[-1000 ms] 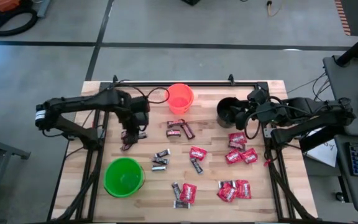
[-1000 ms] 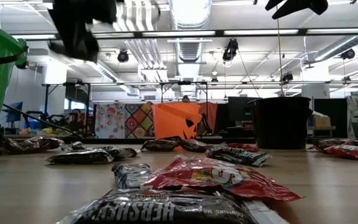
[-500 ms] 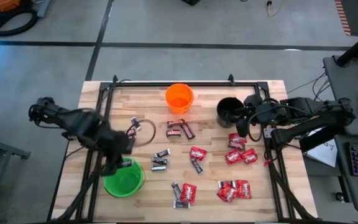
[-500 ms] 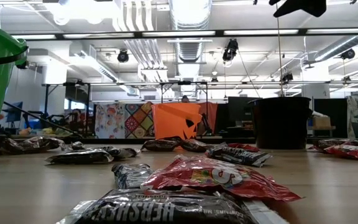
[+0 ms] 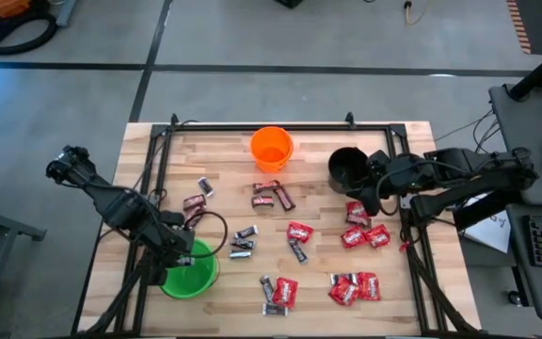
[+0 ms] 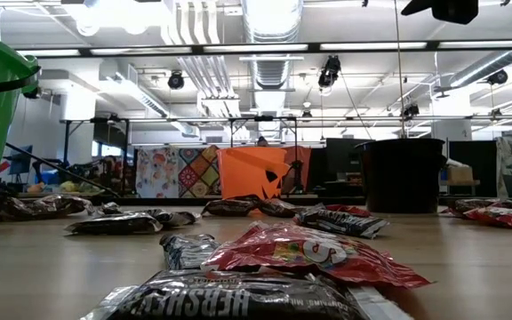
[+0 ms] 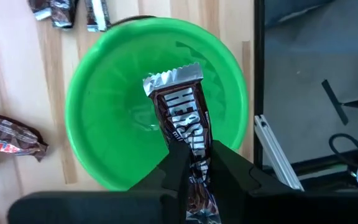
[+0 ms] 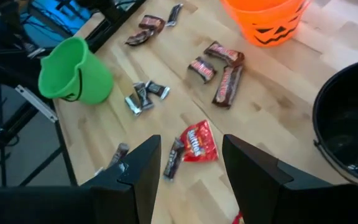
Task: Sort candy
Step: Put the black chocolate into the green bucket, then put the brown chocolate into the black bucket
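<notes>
My left gripper (image 7: 199, 167) is shut on a dark brown candy bar (image 7: 184, 118) with pale print, and hangs over the green cup (image 5: 192, 273) at the table's near left (image 5: 179, 247). More candy lies flat on the wood: red packets (image 5: 358, 235) and dark bars (image 5: 243, 243). My right gripper (image 8: 191, 177) stands open and holds nothing. It is raised beside the black cup (image 5: 345, 168) at the far right (image 5: 373, 184). My left gripper pinches the bar between its two fingers near one end (image 7: 197, 152). The fingers come from above, pointing steeply down. The bar hangs below them, lifted clear. Its free crimped end (image 7: 173, 79) is over the green cup's opening (image 7: 104, 112).
An orange cup (image 5: 271, 148) stands at the far middle. A black metal frame (image 5: 252, 127) runs along the table's far, left and right edges. Bare wood lies at the near middle, between the green cup and the red packets (image 5: 351, 287).
My left gripper has swung from the middle left of the table toward the near edge, carrying the bar, and now hangs over the green cup. It has stayed shut on the bar. My right gripper has turned and moved a little toward the near edge.
</notes>
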Controlling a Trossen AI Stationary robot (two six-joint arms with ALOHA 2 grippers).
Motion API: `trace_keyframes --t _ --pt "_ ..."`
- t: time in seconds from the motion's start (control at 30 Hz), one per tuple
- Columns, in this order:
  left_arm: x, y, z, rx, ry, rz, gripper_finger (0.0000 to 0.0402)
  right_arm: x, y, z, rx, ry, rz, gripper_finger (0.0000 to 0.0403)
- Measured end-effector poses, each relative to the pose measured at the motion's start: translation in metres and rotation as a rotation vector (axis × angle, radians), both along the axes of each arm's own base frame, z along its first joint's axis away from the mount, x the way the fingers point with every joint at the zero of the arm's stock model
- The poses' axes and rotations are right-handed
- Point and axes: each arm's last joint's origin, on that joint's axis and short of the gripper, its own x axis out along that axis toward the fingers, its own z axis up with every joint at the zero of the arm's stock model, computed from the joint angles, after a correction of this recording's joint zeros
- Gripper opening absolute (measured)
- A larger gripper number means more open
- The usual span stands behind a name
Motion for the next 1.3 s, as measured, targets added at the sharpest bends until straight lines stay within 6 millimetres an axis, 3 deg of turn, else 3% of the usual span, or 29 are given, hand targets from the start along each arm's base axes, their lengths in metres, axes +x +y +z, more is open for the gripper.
trace_keyframes --t 0.33,0.57,0.87,1.13,1.3 --pt "0.003 0.0 -0.002 0.045 -0.042 0.023 0.0039 -0.001 0.007 0.0 0.031 -0.006 0.018 0.0166" --pt "0.002 -0.004 -0.016 0.05 -0.007 0.008 0.0064 0.0 0.008 0.0 0.041 -0.009 0.01 0.0166" --pt "0.0 -0.007 -0.016 0.048 -0.007 -0.003 0.0098 0.0 0.008 0.0 0.042 -0.01 0.009 0.0166" --pt "-0.001 -0.006 -0.001 -0.008 -0.083 -0.006 0.0103 0.006 0.009 0.008 0.063 -0.108 0.01 0.0166" --pt "-0.004 0.008 0.02 0.011 -0.234 0.099 0.0103 0.023 0.011 0.007 0.05 -0.122 0.005 0.0166"
